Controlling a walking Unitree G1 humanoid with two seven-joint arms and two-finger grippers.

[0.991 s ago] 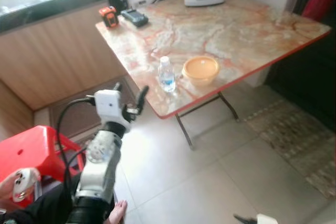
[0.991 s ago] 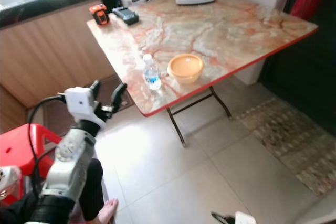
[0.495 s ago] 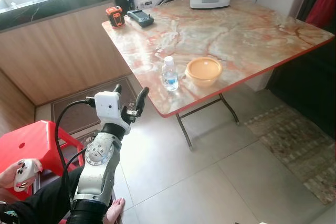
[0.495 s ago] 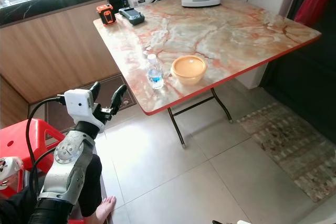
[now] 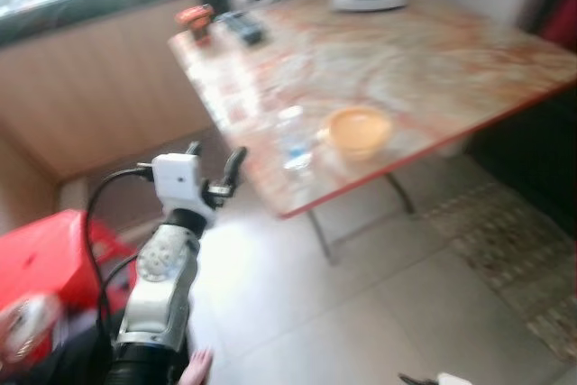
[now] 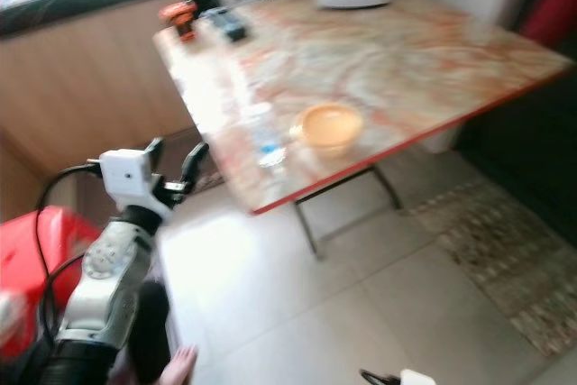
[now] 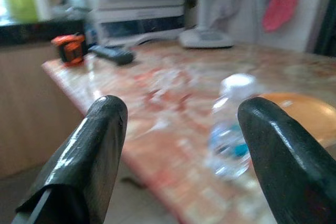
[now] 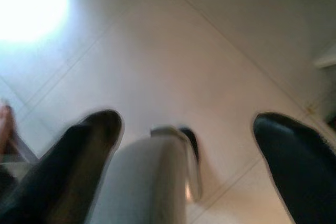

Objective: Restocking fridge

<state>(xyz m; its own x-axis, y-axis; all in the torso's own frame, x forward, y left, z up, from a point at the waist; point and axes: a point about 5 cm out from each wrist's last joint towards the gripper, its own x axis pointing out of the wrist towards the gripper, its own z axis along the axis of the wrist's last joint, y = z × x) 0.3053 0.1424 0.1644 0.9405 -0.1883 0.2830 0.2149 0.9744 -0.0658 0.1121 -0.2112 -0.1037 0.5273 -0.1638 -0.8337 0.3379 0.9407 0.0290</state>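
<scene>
**Left arm raised short of the marble-top table**

Nearest us, the right gripper (image 8: 184, 150) hangs over pale floor tiles, fingers spread. Our left gripper (image 5: 215, 167) is lifted, fingers parted and empty, just short of the table (image 5: 469, 51) edge. On its glossy, veined orange top the clear plastic water bottle (image 5: 294, 139) stands near that edge, a round orange bowl (image 5: 360, 131) just beside it. Views now blurred; half a second ago they were sharp.

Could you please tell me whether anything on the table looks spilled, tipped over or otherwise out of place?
Nothing stands out. The water bottle stands upright beside the orange bowl near the marble table's front edge; no spill shows, though the views are blurred.
</scene>
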